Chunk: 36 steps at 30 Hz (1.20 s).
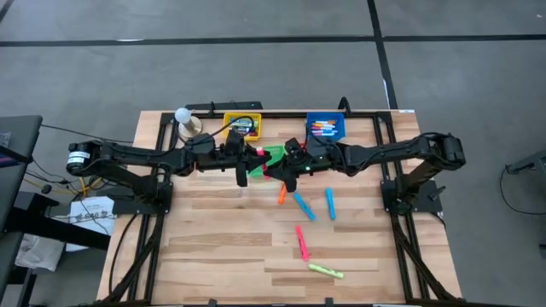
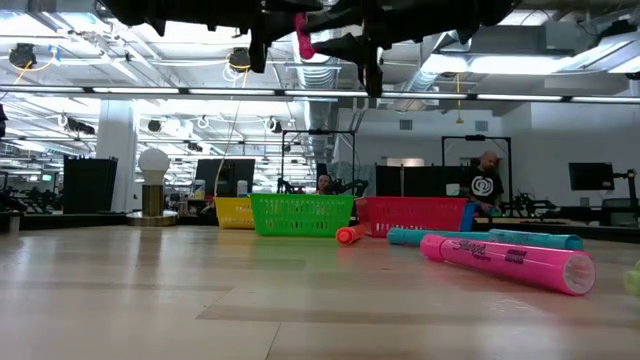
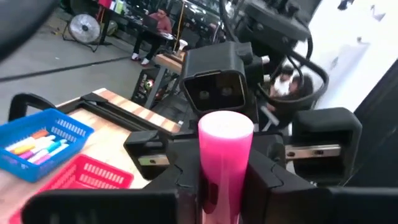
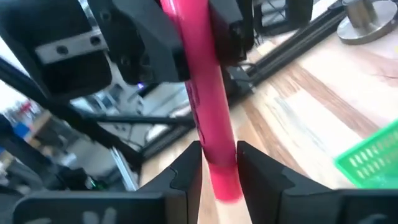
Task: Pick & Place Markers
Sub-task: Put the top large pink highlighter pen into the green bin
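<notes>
Above my wooden bench, a pink marker hangs in mid-air over the green basket, pinched by my left hand as my right hand opens to let go of its barrel. Loose markers lie scattered nearer the front edge; more fill the blue basket at the back.

Green basket mostly hidden under both arms, red basket not visible from above, pink marker cut off by frame edge, yellow-green marker cropped at edge
</notes>
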{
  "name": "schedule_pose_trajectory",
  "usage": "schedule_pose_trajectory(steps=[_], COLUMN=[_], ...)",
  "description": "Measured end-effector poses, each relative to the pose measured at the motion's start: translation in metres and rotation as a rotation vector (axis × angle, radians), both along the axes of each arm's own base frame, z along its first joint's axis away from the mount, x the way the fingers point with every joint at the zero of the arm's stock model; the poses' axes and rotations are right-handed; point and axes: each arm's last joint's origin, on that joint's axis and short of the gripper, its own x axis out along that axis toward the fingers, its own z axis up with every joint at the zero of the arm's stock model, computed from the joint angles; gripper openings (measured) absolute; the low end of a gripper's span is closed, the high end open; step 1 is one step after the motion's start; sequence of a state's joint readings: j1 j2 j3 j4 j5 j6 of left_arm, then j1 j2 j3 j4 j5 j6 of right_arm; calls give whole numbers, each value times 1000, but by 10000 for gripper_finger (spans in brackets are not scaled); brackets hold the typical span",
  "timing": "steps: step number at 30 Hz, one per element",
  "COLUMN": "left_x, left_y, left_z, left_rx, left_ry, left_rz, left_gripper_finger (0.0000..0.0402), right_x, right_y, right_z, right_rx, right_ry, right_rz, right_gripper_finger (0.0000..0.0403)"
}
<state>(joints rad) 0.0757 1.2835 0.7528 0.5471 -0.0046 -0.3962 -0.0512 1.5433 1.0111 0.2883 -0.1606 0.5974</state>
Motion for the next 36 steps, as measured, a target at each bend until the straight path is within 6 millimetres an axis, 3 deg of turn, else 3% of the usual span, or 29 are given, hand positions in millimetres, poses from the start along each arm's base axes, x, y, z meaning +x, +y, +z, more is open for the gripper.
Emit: schedule_pose_trajectory(steps=[5,12,18,24,36], left_x=[-2,-14,-8,16,64], left_y=[8,27,45,66,97], left_z=[-6,-10,-1,-7,-69], left_rx=[83,190,272,345,381], left_ry=[81,212,308,433,837], left_rz=[27,76,53,-5,-154], left_gripper_finger=[60,60,60,60,60], right_x=[-10,-43,-72,-91,-133], right_y=[-3,-13,-16,-16,-15], right_z=[-6,-17,-14,0,43], right_rx=[-106,-108,-141,-237,-383], right_ry=[135,465,636,654,422], right_rz=[37,22,-11,-51,-135], right_gripper_finger=[93,94,95,95,83])
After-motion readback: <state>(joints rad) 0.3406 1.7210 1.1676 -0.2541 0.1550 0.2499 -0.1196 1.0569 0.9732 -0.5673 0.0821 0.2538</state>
